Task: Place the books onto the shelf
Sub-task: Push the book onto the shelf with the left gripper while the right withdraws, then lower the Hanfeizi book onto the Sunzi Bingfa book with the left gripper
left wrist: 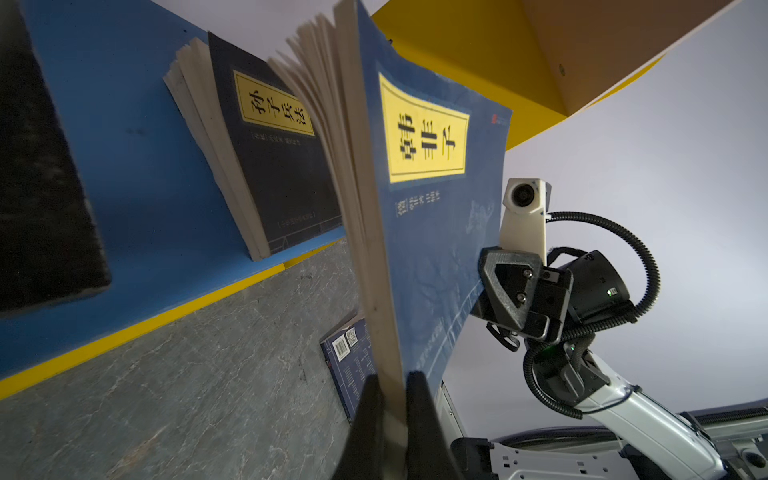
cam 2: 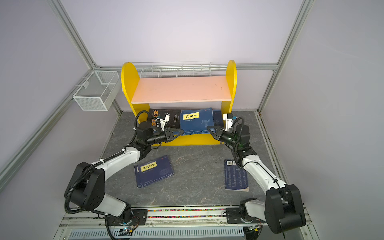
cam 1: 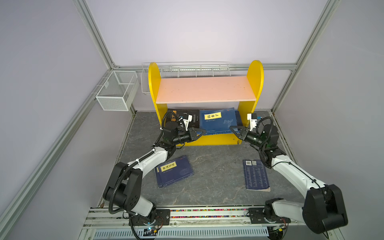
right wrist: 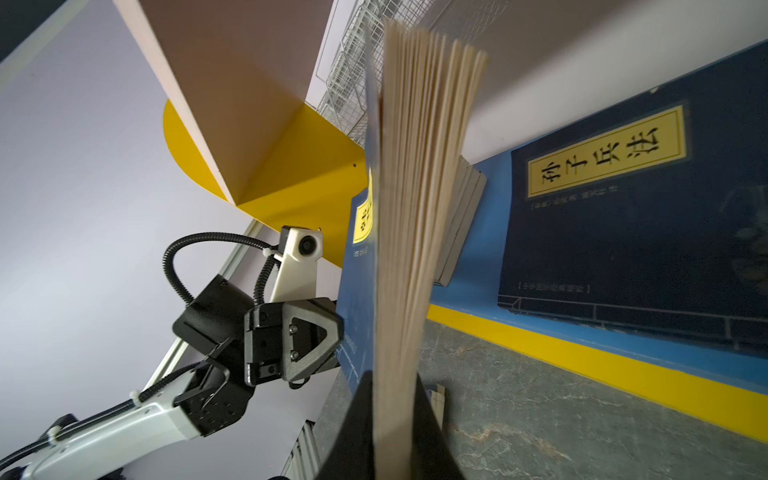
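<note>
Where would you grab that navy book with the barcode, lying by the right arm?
Likely the long right edge of the barcode book, the right fingers coming low from that side: it lies flat and thin on the table, so only an edge offers purchase.

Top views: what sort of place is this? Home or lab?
Most likely a lab robot cell, not a home: aluminium frame with blank panel walls, left arm and right arm bolted to a front rail, and a small yellow shelf staged on a stone-pattern tabletop.
</note>
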Controlling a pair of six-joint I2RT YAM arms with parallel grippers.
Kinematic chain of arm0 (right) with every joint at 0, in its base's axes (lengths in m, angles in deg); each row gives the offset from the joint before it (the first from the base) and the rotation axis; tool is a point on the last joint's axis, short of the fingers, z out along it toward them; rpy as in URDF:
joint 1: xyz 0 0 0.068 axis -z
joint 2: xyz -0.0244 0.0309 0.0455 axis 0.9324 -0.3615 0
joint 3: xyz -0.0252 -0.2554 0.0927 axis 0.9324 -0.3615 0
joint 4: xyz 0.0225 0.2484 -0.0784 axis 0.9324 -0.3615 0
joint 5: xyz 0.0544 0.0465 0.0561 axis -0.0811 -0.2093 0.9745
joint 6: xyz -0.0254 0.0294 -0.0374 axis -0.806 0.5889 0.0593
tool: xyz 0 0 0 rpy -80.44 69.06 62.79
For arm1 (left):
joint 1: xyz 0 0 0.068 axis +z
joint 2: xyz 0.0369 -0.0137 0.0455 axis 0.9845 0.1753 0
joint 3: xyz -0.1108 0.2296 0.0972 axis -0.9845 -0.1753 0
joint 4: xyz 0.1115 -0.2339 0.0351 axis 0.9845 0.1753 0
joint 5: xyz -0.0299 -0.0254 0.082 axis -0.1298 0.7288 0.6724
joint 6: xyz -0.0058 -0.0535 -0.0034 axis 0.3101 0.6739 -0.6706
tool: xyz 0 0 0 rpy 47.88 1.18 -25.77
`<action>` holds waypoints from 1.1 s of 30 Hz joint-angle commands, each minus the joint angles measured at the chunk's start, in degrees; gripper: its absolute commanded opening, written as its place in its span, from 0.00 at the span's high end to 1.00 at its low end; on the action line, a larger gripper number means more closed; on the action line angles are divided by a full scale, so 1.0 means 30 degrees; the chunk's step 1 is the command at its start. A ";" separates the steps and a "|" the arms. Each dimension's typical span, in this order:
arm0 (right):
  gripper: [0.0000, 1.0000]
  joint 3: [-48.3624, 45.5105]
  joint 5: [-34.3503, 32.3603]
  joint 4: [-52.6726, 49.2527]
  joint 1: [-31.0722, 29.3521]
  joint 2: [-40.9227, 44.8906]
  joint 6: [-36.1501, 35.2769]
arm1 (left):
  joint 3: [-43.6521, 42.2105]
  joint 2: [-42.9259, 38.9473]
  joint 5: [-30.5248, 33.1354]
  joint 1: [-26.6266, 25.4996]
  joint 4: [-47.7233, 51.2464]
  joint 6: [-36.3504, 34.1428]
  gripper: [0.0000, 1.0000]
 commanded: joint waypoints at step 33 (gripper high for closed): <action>0.36 -0.0621 -1.5357 -1.5538 0.0461 0.7814 -0.3673 | 0.9128 0.6643 0.3939 -0.1978 0.4953 -0.3107 1.00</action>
